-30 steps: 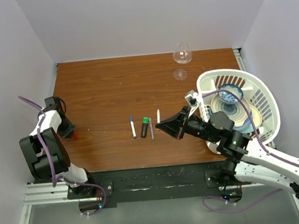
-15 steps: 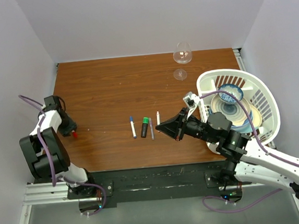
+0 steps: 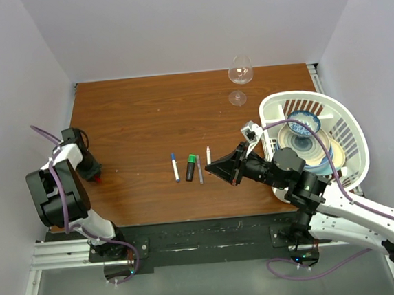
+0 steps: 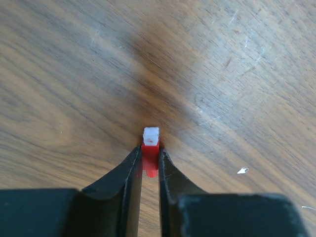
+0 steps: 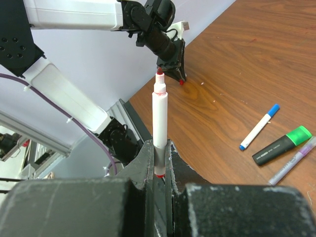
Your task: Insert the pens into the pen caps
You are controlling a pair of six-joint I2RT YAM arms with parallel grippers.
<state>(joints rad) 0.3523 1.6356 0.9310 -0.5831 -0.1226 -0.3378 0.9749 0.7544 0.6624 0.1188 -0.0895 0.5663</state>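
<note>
Overhead and wrist views of two robot arms at a wooden bench (image 3: 139, 118). The left pincer (image 4: 149, 157) is clenched on a small red cap (image 4: 150, 143), holding it low against the wood near the bench's left edge. The right pincer (image 5: 159, 148) grips a white pen (image 5: 159, 113) around its lower barrel, with the bare red tip pointing upward; pen and cap are well apart. Between the arms lie three more pens side by side: a blue-ended pen (image 3: 174, 167), a black marker (image 3: 191, 167) topped in green, and a thin grey pen (image 3: 200, 171). The blue and green caps look already fitted; the grey pen's end is too small to judge. The task therefore appears mostly done, with only the red pair left: the pen tip and cap have yet to be brought together and pressed home
</note>
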